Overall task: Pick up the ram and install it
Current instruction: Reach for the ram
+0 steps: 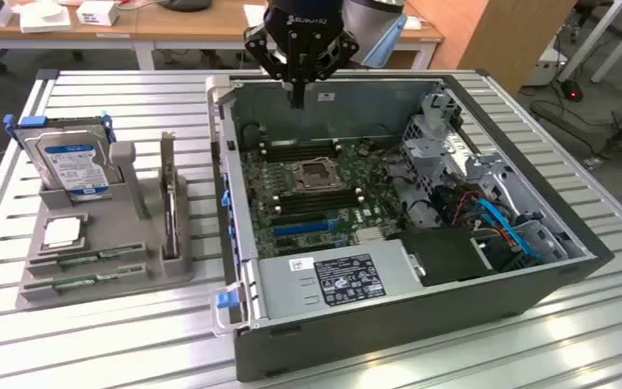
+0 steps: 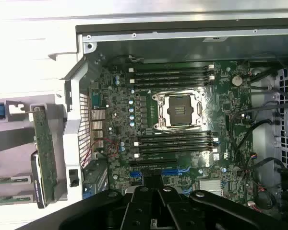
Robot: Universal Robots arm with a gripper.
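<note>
one arm [image 1: 381, 24] reaches straight down at the exterior view's upper middle, gripper [image 1: 297, 102] over the open case [image 1: 419, 324], fingers pinched together, empty; ram [image 1: 87, 259] lies in the lower-left holder [image 1: 172, 267].

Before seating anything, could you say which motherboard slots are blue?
The expansion slots nearest the power supply; the memory slots flanking the socket are black.

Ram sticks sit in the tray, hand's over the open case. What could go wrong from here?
1. The hand hangs over the case; the ram lies in the gray tray at the exterior view's left, with an upright card between. Crossing low could clip the case wall or card.
2. The ram lies sunk in a narrow groove; a shallow grip may slip.
3. The memory slots flank the open processor socket; a skewed stick could strike it.
</note>
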